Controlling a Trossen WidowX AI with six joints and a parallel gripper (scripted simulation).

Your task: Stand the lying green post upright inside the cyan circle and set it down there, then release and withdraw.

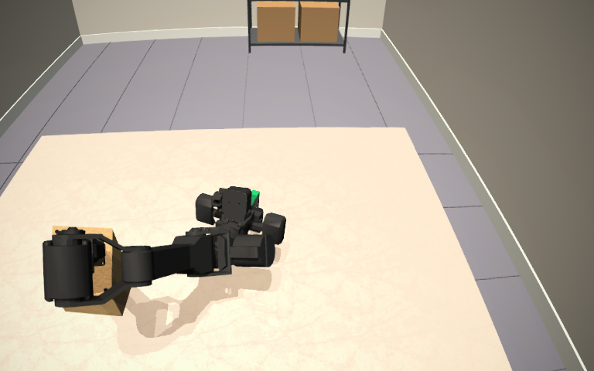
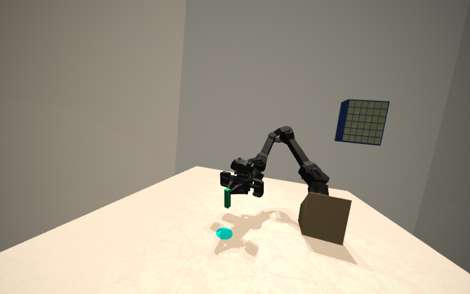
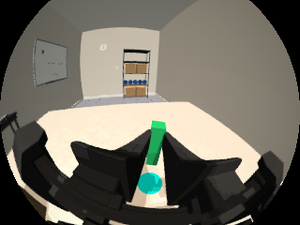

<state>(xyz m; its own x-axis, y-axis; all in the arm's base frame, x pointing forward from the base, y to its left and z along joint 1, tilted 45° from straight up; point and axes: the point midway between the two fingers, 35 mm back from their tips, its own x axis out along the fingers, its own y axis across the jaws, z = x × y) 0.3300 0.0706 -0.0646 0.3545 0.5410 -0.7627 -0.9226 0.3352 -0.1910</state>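
Observation:
The green post [image 1: 254,197] [image 2: 227,198] [image 3: 156,144] is held in the air, close to upright in the exterior view. My gripper [image 2: 229,190] [image 3: 157,133] is shut on the post near its upper end, with one fingertip on each side in the wrist view. The cyan circle [image 2: 224,233] [image 3: 150,183] lies flat on the table, below the post in the exterior view, with a gap between them. In the top view the arm hides the circle and most of the post.
The arm's wooden base block [image 1: 103,280] [image 2: 325,218] stands on the pale table [image 1: 350,175] [image 2: 138,242]. The arm's shadow falls on the table around the circle. A shelf with boxes [image 1: 298,44] [image 3: 136,75] stands far off against the wall.

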